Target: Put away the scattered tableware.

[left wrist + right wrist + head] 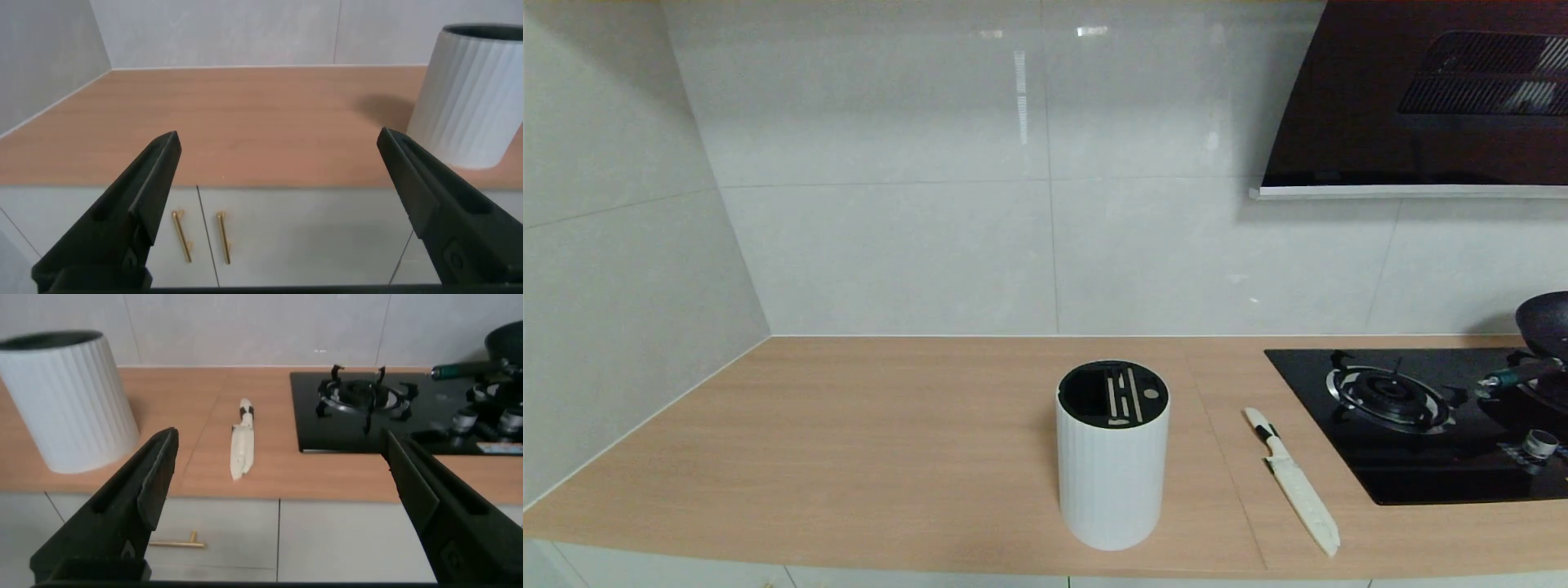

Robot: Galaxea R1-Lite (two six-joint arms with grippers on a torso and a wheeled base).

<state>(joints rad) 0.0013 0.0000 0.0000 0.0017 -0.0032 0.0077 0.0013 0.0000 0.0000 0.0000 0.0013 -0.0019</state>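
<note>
Knife (1290, 478) is seen lying flat on the counter (890, 425) between the white slotted holder (1111, 482) and the hob (1421, 465), is judged light, stiff, thin and slippery, best pinched across its narrower handle end; left gripper (278, 143) and right gripper (279, 441) are both held wide apart, empty.

Pale glossy tiles (890, 245) on back and left walls, catching a glare (1092, 31) near the top. Wooden counter (849, 441) along them, black hob (1421, 469) in its right end, dark hood (1356, 98) above. White cabinets (310, 237) with gold handles (222, 237) below the front edge.
</note>
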